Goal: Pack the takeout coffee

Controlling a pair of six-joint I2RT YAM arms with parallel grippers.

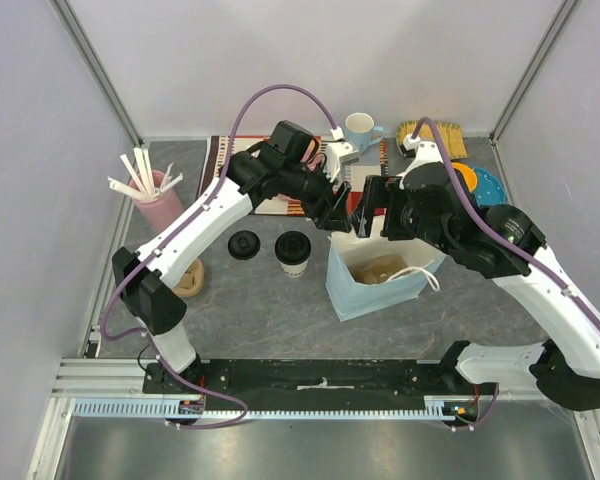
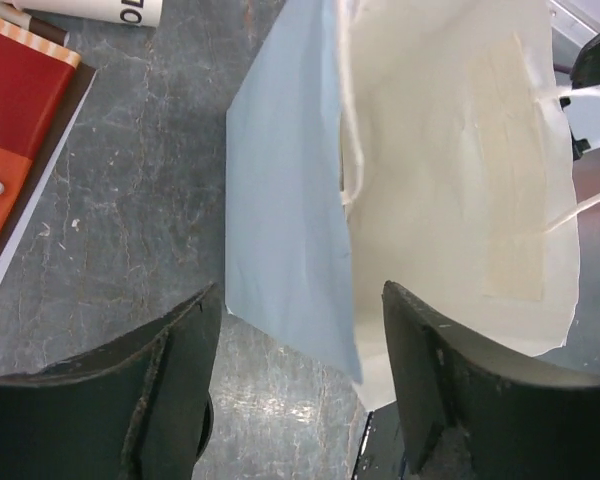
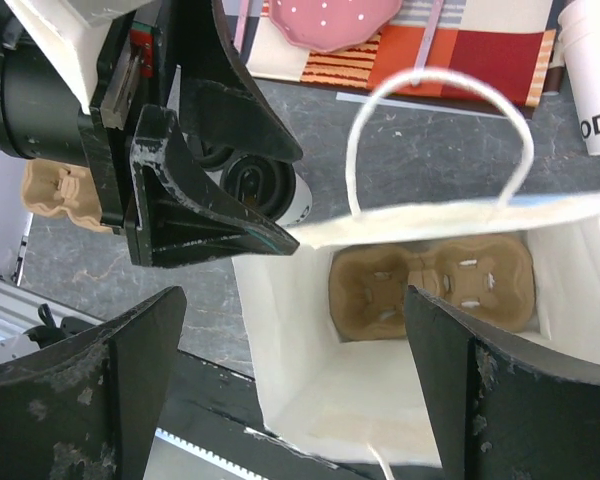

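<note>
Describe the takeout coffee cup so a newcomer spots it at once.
Start at the light blue paper bag standing open at the centre. Just to its left stands a small cream paper cup capped with a round black plastic lid. The loose black lid beside it lies flat with no cup beneath.

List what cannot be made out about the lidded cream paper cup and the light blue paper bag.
Lidded cream paper cup: its black lid hides the contents, top view; the left gripper covers part of it, right wrist view.
Light blue paper bag: the brown cardboard cup carrier hides the floor beneath it, right wrist view.
</note>
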